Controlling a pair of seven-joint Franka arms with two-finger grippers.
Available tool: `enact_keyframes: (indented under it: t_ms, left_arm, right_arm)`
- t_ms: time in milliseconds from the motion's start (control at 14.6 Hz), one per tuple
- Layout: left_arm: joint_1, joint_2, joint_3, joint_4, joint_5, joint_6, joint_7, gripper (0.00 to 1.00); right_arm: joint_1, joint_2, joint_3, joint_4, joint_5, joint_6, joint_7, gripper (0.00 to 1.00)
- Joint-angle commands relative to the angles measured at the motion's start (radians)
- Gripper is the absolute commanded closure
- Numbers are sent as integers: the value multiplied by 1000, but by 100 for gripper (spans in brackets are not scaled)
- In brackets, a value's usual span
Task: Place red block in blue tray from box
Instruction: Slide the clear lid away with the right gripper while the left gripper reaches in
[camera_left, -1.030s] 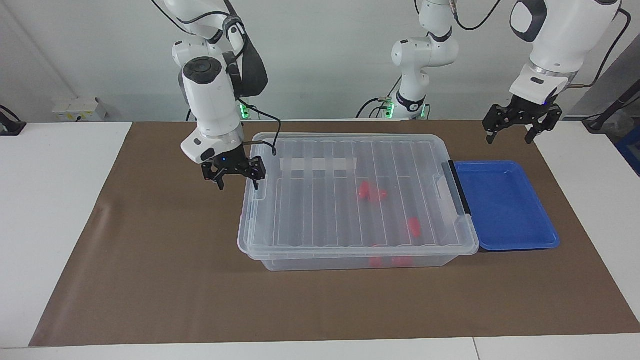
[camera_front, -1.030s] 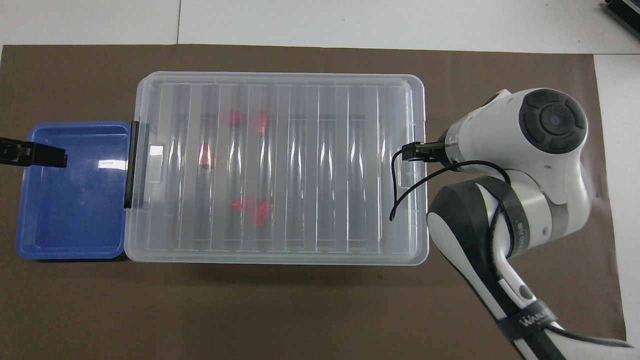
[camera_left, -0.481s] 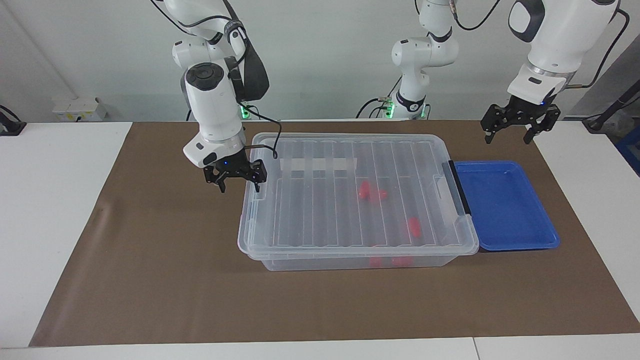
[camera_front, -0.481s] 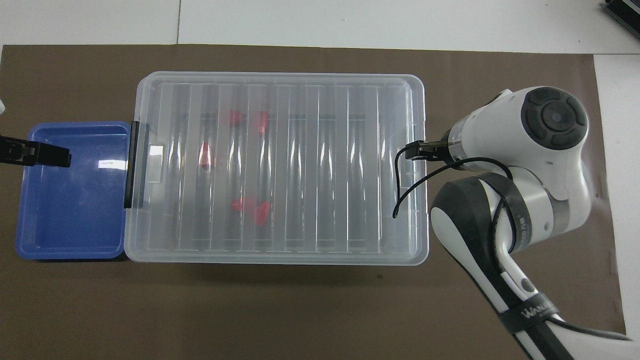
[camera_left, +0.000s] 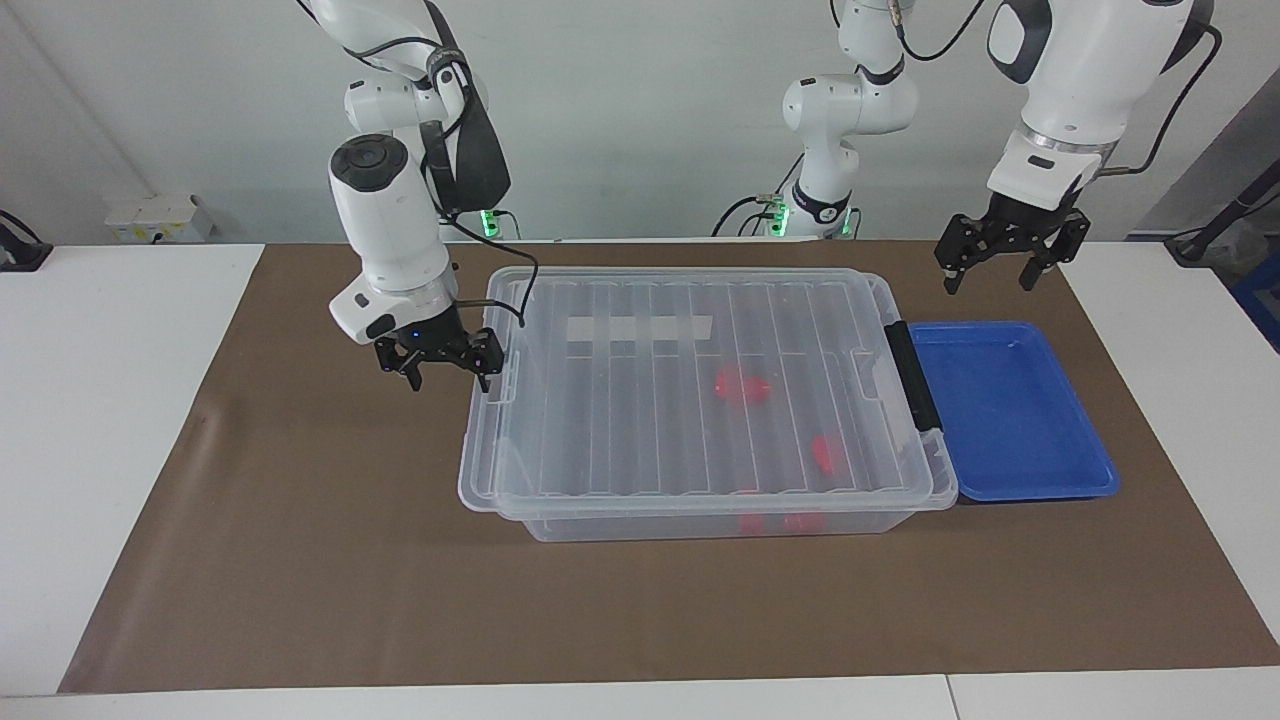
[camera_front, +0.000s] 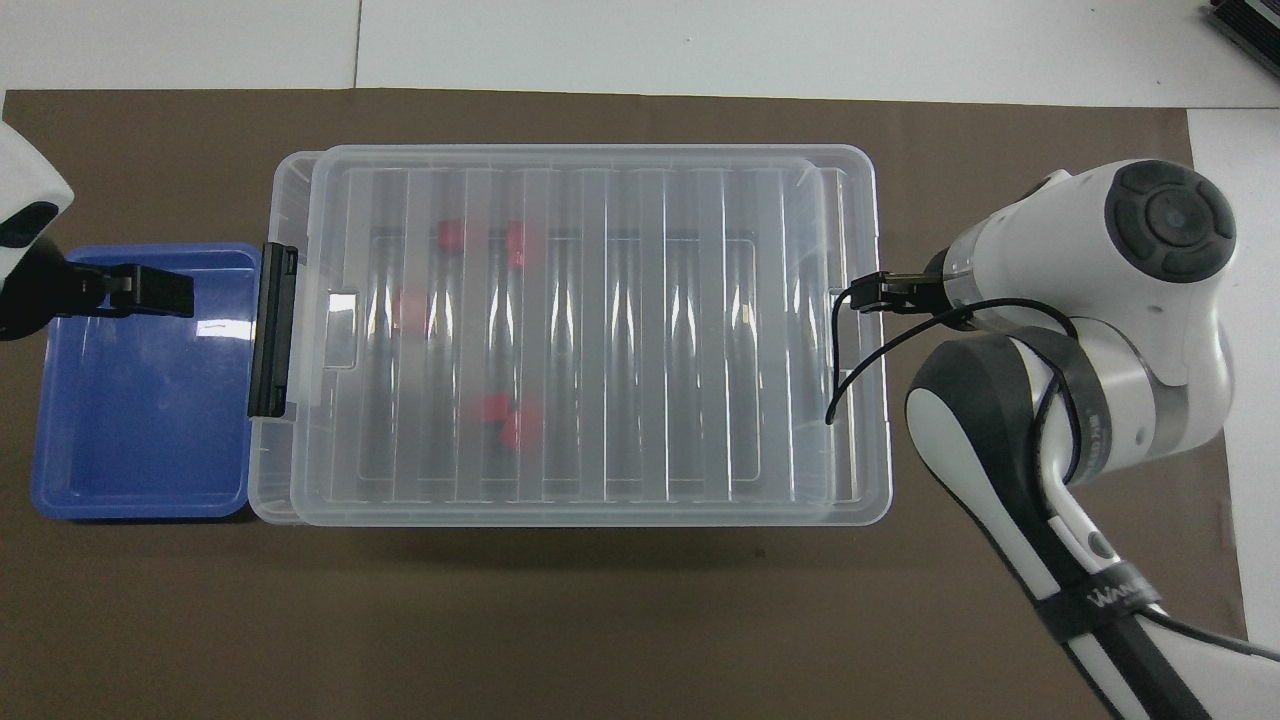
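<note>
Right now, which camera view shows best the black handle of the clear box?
The overhead view: the black handle appears there whole, a bar clipped across the box's end beside the blue tray, with its raised ends plain. The facing view shows the same bar slantwise and thinner, between the lid's edge and the tray.

A brown mat (camera_left: 300, 560) covers the middle of a white table (camera_left: 110, 420), leaving bare white surface at both ends. A white socket box (camera_left: 160, 217) sits against the pale wall (camera_left: 640, 110) at the table's edge nearest the robots, toward the right arm's end, with black cables (camera_left: 745, 210) trailing nearby.
</note>
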Motion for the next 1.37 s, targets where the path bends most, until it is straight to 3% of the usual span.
enact_keyframes:
  t_ms: [0,137,412,687,1305]
  left_arm:
    - [-45,-16,11,-39,-12,49,-119,0]
    - [-56,-30,10,-74,-12,86,-222,0]
    - [-98,-41,10,-102,-12,94,-234,0]
    - [-154,-44,11,-197,-12,214,-355,0]
    - [-200,89,13,-261,-4,419,-408,0]
  right_arm:
    - [-52,-5,6,-10,9,-2,-72,1]
    - [-80,-5,6,-12,9,-4,-95,1]
    - [-146,-5,6,-12,9,-22,-206,1]
    - [-207,-6,6,-10,9,-53,-284,1]
    - [-292,-6,4,-1,-5,-85,-430,1]
